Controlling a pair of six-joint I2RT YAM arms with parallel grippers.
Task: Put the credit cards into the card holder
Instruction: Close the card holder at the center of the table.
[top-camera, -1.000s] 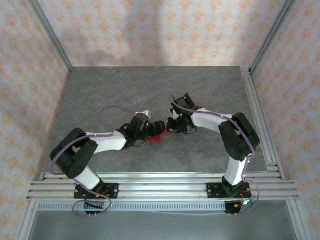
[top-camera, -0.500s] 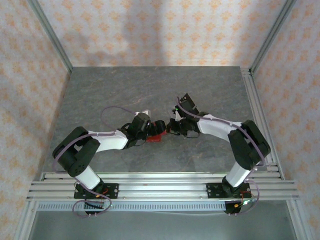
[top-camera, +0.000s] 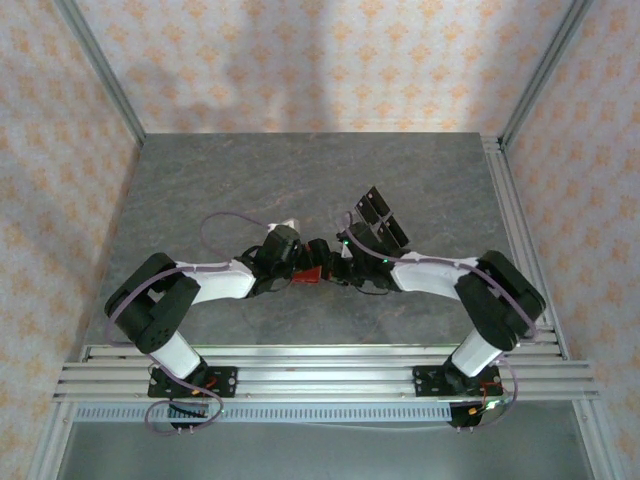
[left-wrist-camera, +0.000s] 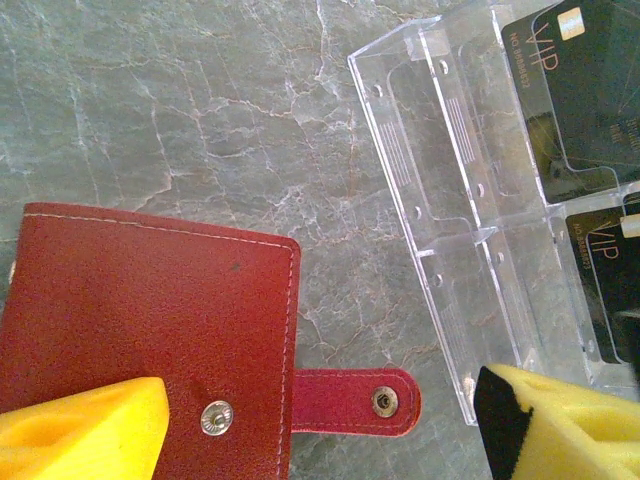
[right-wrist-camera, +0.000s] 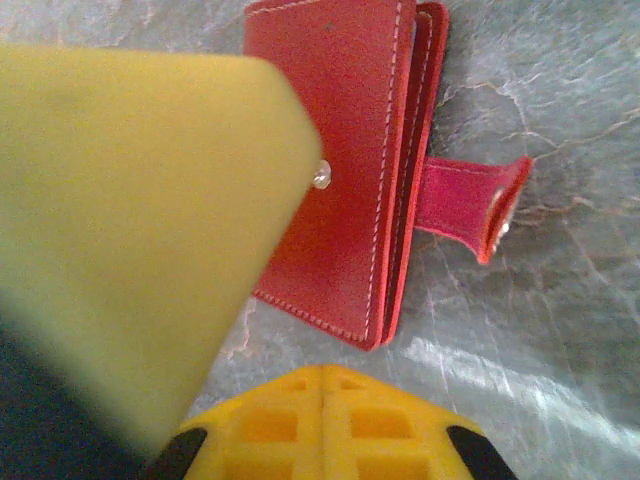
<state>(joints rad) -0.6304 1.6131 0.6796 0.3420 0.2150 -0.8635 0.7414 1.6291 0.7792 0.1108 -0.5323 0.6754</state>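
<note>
Jaws on the left gripper (left-wrist-camera: 322, 402) stood wide apart, nothing btwn them, its yellow pads (left-wrist-camera: 80, 430) hanging low over the card holder (left-wrist-camera: 150, 310) w/ one pad above the cover near the snap stud (left-wrist-camera: 214, 418) and the other off past the strap (left-wrist-camera: 350, 400), by the near end of the clear acrylic stand (left-wrist-camera: 450, 200). Right gripper (top-camera: 335, 265) was closed up tight; from its own wrist view one big blurred yellow finger (right-wrist-camera: 130, 200) covered the left part of the red cover, but whether it touched the leather I couldn't tell. Card holder lay flat and folded shut around the middle of the table (top-camera: 250, 180), a bit toward the near edge, strap unsnapped and sticking out sideways, both arms meeting over it from left and right. Stand sat just beside it on the side toward the far right corner, apart from the wallet, w/ black VIP cards (left-wrist-camera: 580, 90) in its slots, gold chip showing on one. Grey marbled tabletop showed btwn wallet and stand.
</note>
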